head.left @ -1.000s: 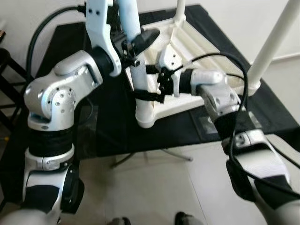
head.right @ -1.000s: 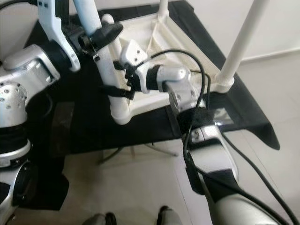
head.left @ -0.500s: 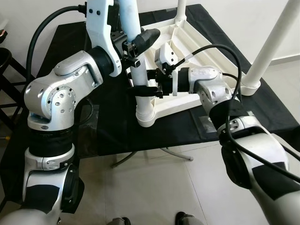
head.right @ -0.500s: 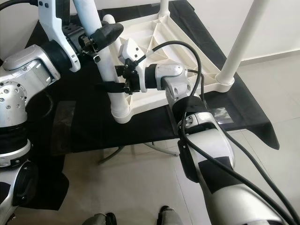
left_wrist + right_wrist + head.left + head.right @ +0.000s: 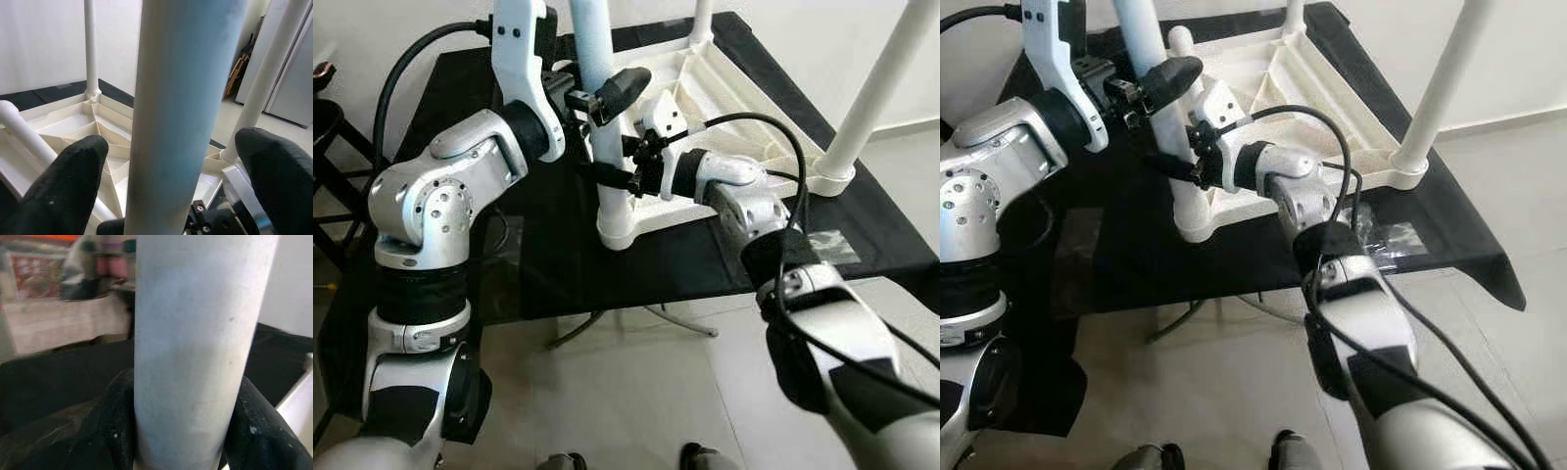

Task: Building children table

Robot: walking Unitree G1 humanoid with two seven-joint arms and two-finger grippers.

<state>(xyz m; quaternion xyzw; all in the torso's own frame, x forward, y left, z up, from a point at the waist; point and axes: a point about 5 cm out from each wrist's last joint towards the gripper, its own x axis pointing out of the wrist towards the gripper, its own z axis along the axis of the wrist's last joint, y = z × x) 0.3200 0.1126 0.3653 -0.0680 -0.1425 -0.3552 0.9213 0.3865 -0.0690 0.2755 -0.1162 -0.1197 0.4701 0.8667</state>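
The near table leg runs off the top edge, and the shelves behind look blurred, contents unreadable

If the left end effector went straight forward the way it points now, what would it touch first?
Most likely the white table leg that stands between its fingers. In the left wrist view the left end effector straddles this leg with a gap on each side, so the palm would meet it; depth is unclear.

White plastic kids' table top lies upside down on a black table. White round legs stand upright in its corner sockets; the near-corner leg looks seated, hard to tell.
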